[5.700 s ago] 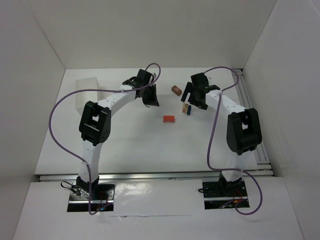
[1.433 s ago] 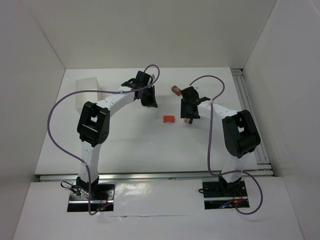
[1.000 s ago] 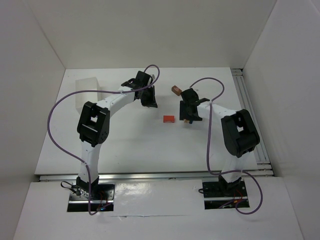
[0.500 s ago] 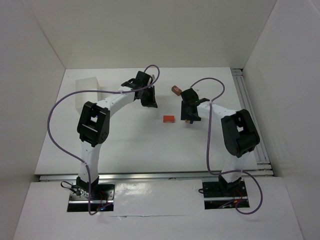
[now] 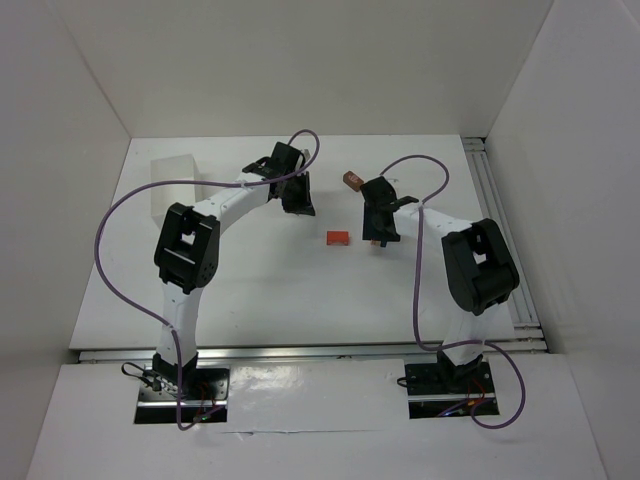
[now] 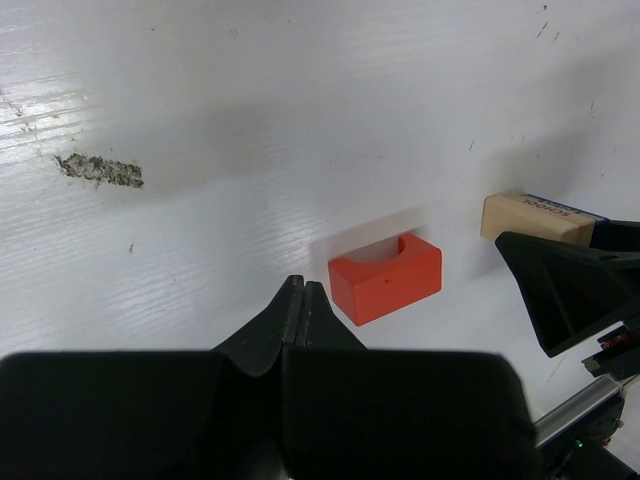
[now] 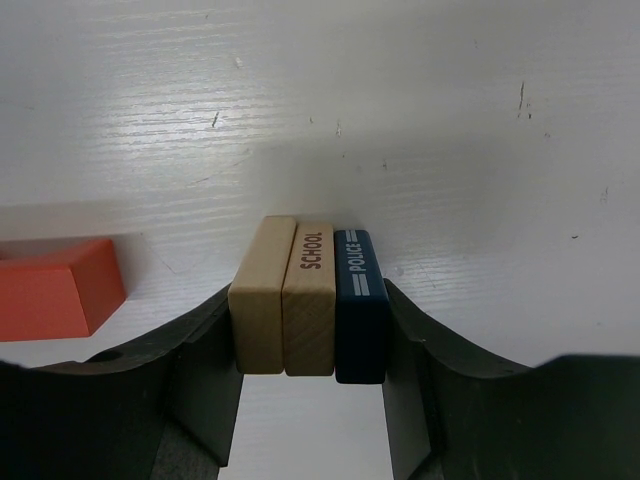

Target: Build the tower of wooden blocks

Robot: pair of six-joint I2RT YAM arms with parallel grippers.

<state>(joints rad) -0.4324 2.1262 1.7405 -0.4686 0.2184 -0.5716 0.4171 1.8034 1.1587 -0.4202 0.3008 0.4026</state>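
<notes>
Three flat blocks stand on edge side by side: two pale ones (image 7: 262, 300), one marked SCHOOL (image 7: 310, 300), and a dark blue one marked POLICE (image 7: 360, 305). My right gripper (image 7: 308, 290) is shut on this pack, one finger against the outer pale block and the other against the blue. An orange-red arch block (image 5: 338, 238) lies on the table just left of the pack and shows ahead of my left gripper (image 6: 303, 290), which is shut and holds nothing. A brown block (image 5: 352, 180) lies farther back, alone.
A translucent white tub (image 5: 172, 188) stands at the far left of the table. White walls close in the table on three sides. A metal rail (image 5: 500, 210) runs along the right edge. A grey scuff (image 6: 98, 170) marks the surface.
The right gripper's jaws have closed in onto the pack of three blocks. The right gripper has moved down, the left arm has stayed about where it was, and the left gripper is still shut.
</notes>
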